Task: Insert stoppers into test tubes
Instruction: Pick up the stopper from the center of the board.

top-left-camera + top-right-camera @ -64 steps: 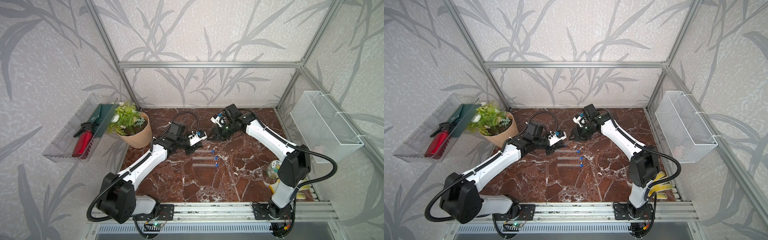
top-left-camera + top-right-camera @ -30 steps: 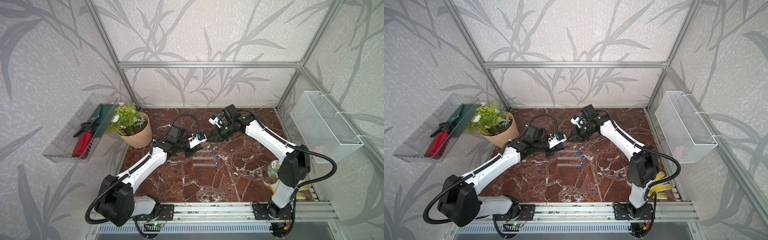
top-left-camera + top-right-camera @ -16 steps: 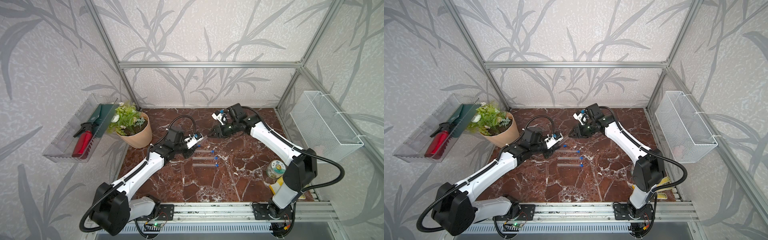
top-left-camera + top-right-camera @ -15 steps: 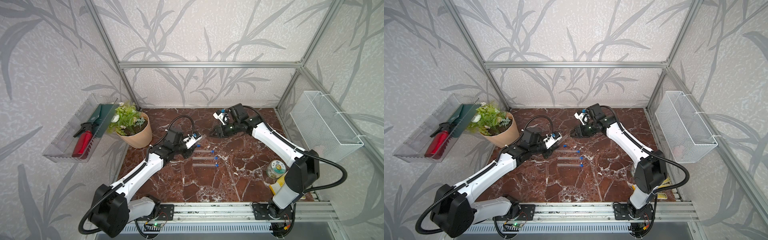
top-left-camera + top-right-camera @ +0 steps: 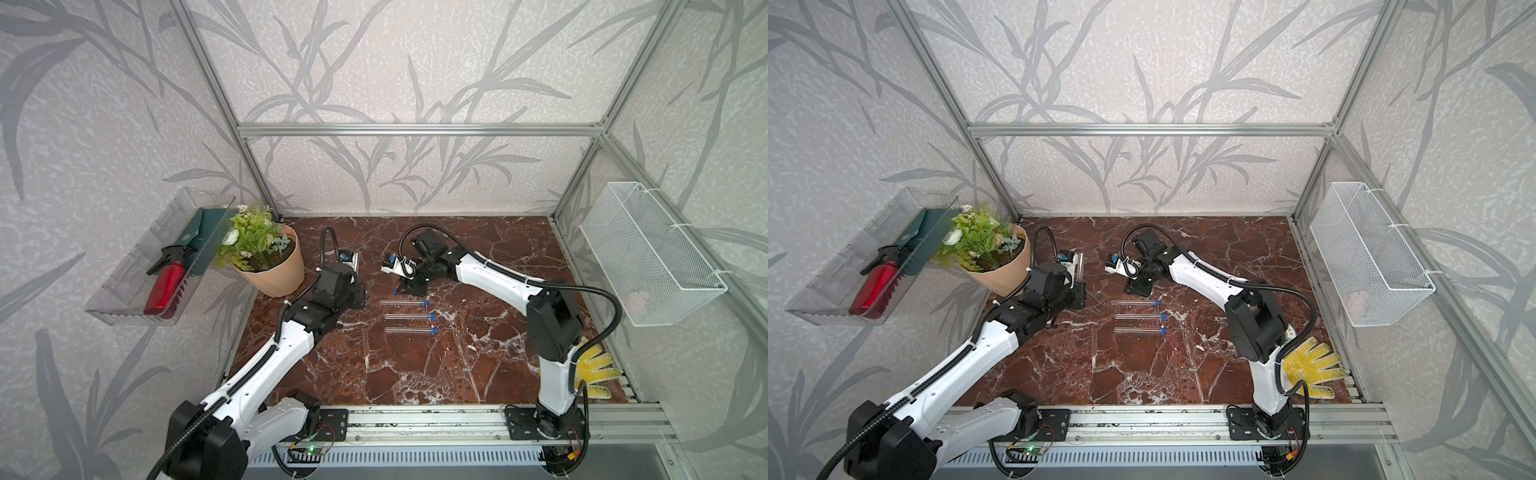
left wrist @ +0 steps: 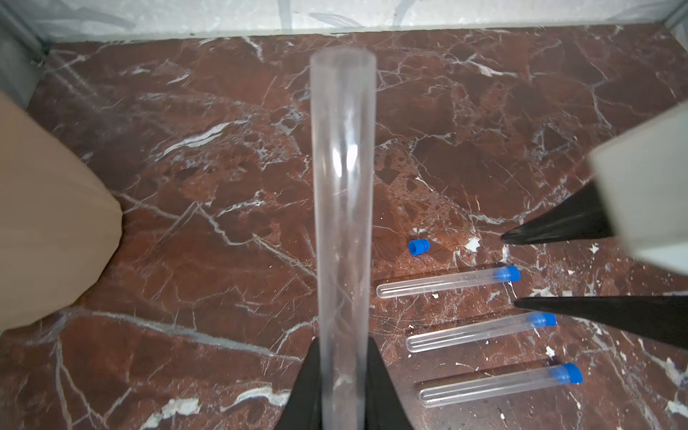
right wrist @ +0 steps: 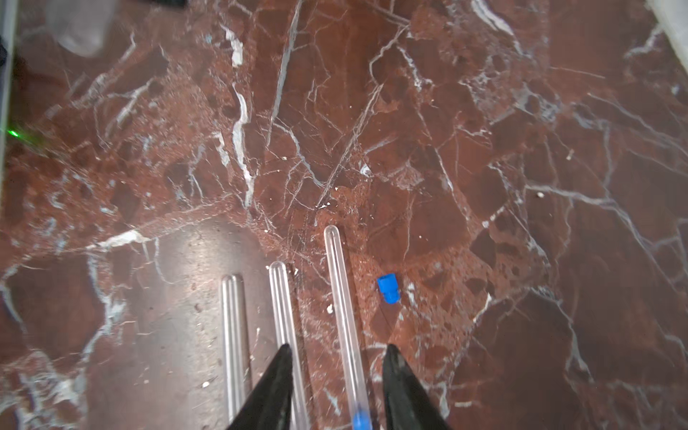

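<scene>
Left hand point(image 6: 343, 340) gripping clear tube point(image 6: 342, 186), mouth unstoppered

Three clear test tubes point(image 5: 409, 316) lie flat, parallel and apart in a row in both top views, each plugged by a blue stopper point(image 5: 432, 316) at its 3 o'clock end. A fourth stopper point(image 6: 419, 247) lies loose on its side, near 12 o'clock of the rearmost tube. The fourth tube point(image 6: 342, 186), its mouth open, is pinched near its base by the left gripper point(image 6: 342, 346).
</scene>
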